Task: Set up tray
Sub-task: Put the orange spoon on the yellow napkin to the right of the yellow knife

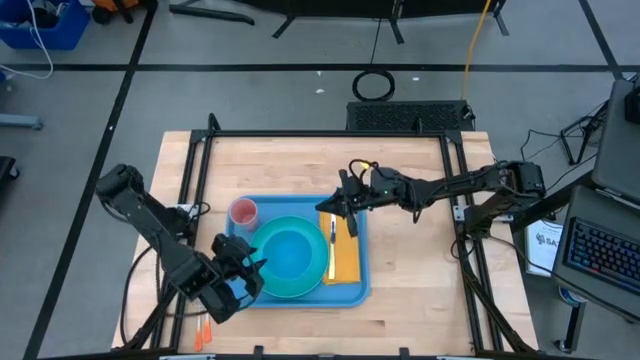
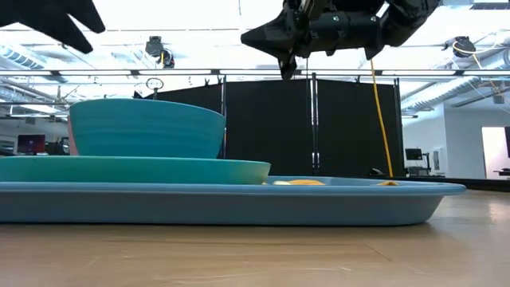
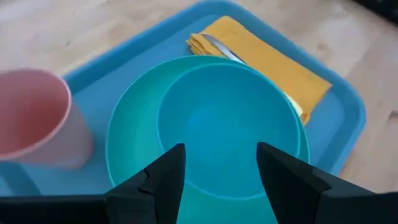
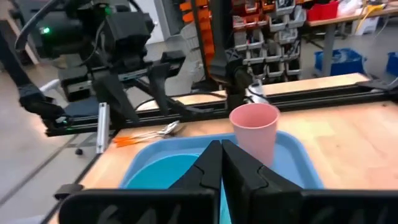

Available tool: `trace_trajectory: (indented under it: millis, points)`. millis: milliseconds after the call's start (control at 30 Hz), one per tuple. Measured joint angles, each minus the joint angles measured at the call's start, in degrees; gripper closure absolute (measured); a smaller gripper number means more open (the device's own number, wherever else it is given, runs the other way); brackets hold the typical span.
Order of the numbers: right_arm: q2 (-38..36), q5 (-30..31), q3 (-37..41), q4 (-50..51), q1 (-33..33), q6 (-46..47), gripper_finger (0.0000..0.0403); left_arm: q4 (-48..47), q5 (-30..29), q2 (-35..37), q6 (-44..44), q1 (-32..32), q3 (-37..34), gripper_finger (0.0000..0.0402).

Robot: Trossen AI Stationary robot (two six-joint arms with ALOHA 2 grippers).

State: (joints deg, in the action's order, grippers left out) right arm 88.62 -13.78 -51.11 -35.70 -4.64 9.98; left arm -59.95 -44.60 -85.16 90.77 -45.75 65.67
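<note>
Above the tray (image 1: 355, 290) on the counter (image 1: 420, 310), the right hand (image 1: 343, 203) hangs shut and empty; the left hand (image 1: 256, 272) hangs half open beside the bowl (image 1: 290, 252), holding nothing.

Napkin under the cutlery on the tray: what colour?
Yellow-orange. The folded napkin lies on the blue tray beside the plate; the left wrist view shows it best.

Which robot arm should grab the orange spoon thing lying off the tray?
Probably the left gripper: it hangs open over the tray's near-left corner, close to the orange-handled utensils. The right gripper is shut, far across.
</note>
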Motion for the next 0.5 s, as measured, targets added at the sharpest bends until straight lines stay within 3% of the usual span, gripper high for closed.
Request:
trace_trajectory:
  millis: [200,333,500]
  points:
    - [0.0,-4.6,0.0,0.1,-2.5,-0.2,0.0402,-0.5,3.5,-5.5,7.2,-1.1,0.0,0.0202]
    - [0.0,-4.8,0.0,0.4,-3.8,-0.2,0.0401,-1.4,11.3,-8.5,13.1,-1.8,0.0,0.0202]
    - [0.0,-6.9,0.0,-0.1,-4.7,-0.2,0.0402,0.3,16.3,-12.0,15.0,-1.4,0.0,0.0202]
